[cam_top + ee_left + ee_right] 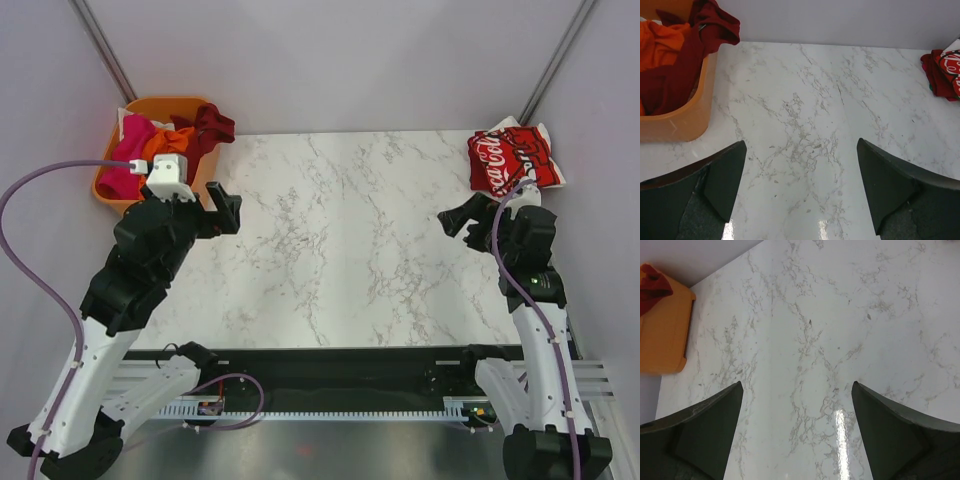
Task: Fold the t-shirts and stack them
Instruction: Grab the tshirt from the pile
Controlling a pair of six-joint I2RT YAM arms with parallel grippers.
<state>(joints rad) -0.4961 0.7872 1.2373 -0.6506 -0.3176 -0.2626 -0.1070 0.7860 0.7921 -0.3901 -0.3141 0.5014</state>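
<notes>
A dark-red t-shirt hangs over the right rim of the orange tub; it also shows in the left wrist view. Pink and orange tees lie crumpled inside the tub. A folded bright red Coca-Cola t-shirt lies at the far right corner on white cloth; it shows in the left wrist view. My left gripper is open and empty beside the tub, above bare marble. My right gripper is open and empty, left of the folded shirt.
The marble table runs between the arms. The orange tub shows at the left of the right wrist view. White walls with metal poles close in the back. A black rail runs along the near edge.
</notes>
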